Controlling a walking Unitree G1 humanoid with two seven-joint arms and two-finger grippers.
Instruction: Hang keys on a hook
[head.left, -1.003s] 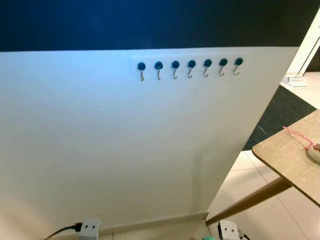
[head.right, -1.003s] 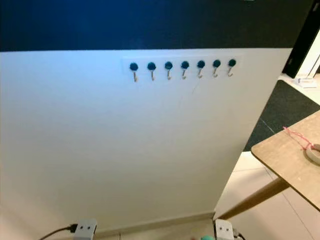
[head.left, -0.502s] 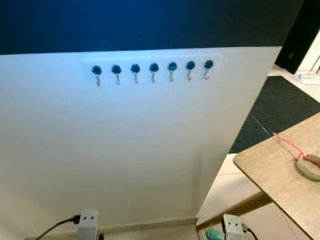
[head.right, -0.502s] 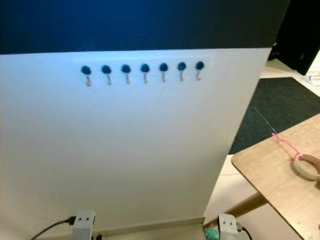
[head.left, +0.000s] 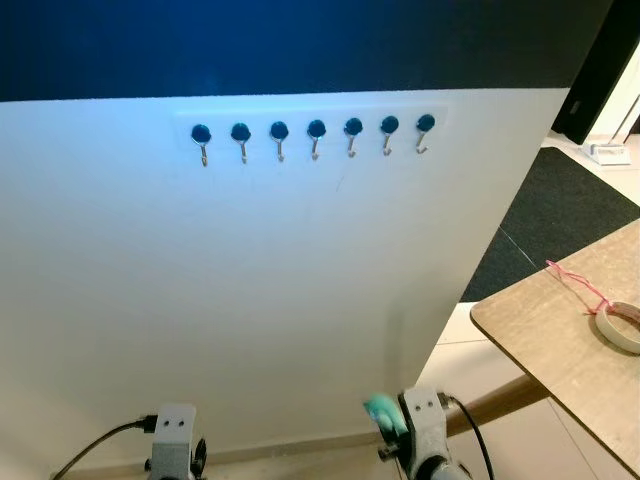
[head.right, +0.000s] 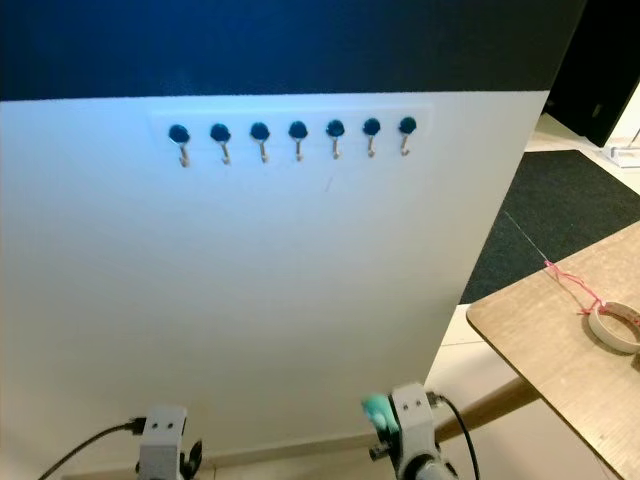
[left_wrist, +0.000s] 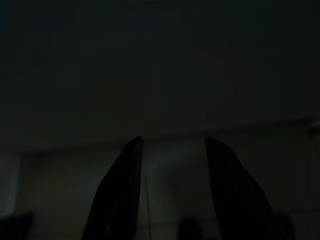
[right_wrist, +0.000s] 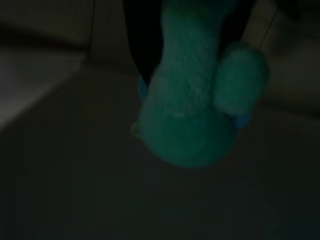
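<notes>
Fuzzy teal keychain (right_wrist: 187, 110) clamped between right gripper's (head.left: 385, 420) fingers, long axis running along them, bulb end outward, low before white wall (head.left: 250, 300). Row of seven hooks (head.left: 316, 138) high above, well apart. Left gripper (left_wrist: 172, 165) spread, nothing in it. Tape roll (head.left: 622, 325) on wooden table (head.left: 560, 340).

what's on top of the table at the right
On the table lie a tape roll and a pink string beside it. The rest of the tabletop runs out of frame, so anything there can't be seen.

Silver wrists (head.left: 172, 435), black cables (head.left: 96, 452)
</notes>
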